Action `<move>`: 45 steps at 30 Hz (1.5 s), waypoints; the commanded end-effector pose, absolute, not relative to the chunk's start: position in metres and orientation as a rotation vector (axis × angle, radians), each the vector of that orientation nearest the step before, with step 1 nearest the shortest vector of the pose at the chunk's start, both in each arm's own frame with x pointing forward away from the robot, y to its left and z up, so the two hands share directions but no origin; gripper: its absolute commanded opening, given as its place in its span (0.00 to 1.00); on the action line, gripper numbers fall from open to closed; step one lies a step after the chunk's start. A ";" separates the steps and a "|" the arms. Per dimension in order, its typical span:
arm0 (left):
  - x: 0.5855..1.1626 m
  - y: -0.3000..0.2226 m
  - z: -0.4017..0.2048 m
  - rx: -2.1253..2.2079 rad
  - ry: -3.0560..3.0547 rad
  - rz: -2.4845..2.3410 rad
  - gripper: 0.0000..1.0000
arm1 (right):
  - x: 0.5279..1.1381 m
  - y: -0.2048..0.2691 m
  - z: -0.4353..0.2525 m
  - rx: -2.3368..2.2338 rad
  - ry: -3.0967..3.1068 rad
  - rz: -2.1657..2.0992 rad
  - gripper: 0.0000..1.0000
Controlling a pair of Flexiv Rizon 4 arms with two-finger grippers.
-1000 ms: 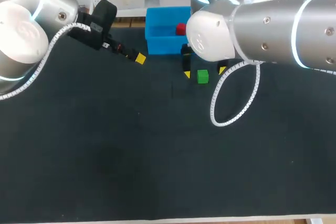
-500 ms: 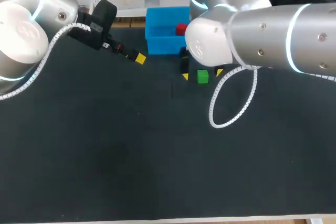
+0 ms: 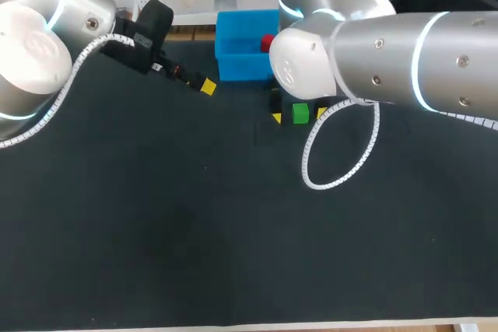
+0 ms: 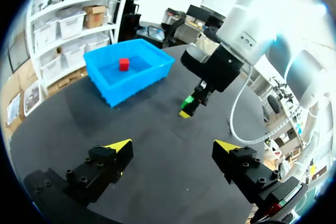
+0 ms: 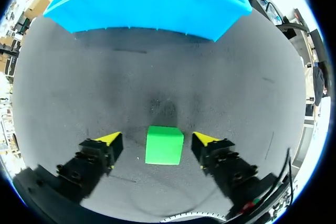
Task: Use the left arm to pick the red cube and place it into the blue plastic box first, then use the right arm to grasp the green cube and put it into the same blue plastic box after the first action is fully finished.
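Spanning the whole scene, the black desk [image 3: 194, 231] carries everything. Right arm [image 3: 389, 60] reaches in over its far middle; left arm [image 3: 47, 36] is parked at the far left, well apart from the work. Blue plastic box [image 3: 237, 68] stands at the far edge. Left gripper [image 4: 173, 146] is spread wide and empty. Right gripper [image 5: 156, 140] is also spread, one finger on each side of the green cube [image 5: 164, 145] without touching it. The cube rests on the desk just in front of the box. Red cube [image 4: 124, 64] already lies inside the box, so the first stage reads as complete.

Risk noted: the green cube sits nearer one finger than the other. On closing, that finger would likely meet it first and push or twist it, giving a skewed hold. A lift too low could then clip the box's near wall.

Against the view one second earlier, the right arm has shifted toward the left and its yellow tips have drawn closer about the cube; the left arm and both cubes are unchanged
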State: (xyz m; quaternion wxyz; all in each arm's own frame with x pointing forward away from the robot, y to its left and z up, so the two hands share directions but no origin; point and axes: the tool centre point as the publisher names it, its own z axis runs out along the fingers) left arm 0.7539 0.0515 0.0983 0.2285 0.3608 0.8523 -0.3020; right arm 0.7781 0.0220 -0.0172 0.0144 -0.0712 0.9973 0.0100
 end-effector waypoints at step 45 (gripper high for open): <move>0.754 0.052 0.097 0.994 2.339 -0.836 1.00 | 0.816 0.017 0.074 -0.375 3.011 -0.006 0.00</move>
